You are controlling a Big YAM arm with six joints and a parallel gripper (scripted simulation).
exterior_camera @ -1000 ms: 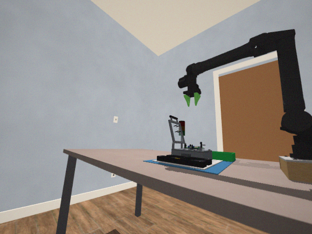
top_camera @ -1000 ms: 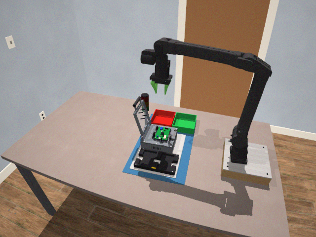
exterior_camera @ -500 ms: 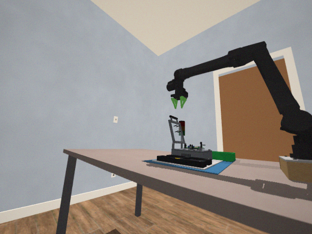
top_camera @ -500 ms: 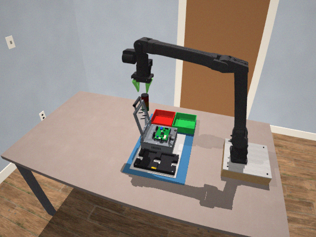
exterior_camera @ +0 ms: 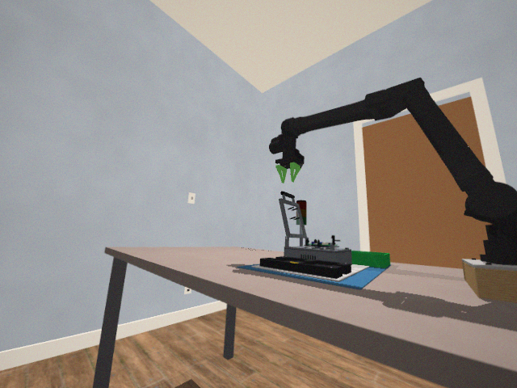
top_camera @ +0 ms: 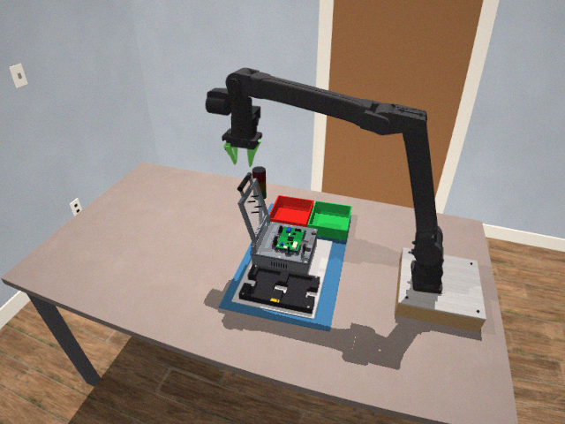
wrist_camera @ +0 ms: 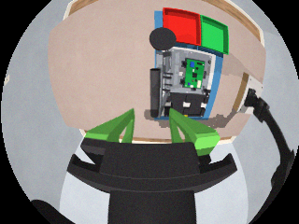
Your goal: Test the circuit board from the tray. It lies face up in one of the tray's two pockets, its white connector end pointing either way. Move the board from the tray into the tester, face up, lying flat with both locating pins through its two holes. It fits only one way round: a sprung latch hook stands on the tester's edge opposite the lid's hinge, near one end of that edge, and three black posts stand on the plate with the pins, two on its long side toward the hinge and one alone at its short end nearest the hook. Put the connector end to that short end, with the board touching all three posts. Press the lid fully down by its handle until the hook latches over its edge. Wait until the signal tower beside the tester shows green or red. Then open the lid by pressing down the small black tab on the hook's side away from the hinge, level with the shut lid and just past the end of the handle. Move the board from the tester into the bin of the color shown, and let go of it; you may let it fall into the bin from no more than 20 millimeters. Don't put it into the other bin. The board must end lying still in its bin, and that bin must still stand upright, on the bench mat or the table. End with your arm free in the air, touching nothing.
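Observation:
The green circuit board [top_camera: 290, 238] lies face up on the grey tester [top_camera: 283, 253]; it also shows in the wrist view [wrist_camera: 194, 74]. The tester's lid [top_camera: 252, 212] stands open and upright, with its black handle [top_camera: 244, 182] at the top. My gripper [top_camera: 241, 159] hangs in the air above the handle, fingers pointing down, partly open and empty. It also shows in the exterior view [exterior_camera: 287, 177] and the wrist view [wrist_camera: 152, 131]. The signal tower [top_camera: 259, 180] stands behind the lid; I cannot tell any lit colour on it.
The black tray [top_camera: 279, 290] lies in front of the tester on the blue mat [top_camera: 330, 291]. The red bin [top_camera: 291, 209] and the green bin [top_camera: 329, 219] stand side by side behind the tester. The arm's base block [top_camera: 440, 291] sits at the right.

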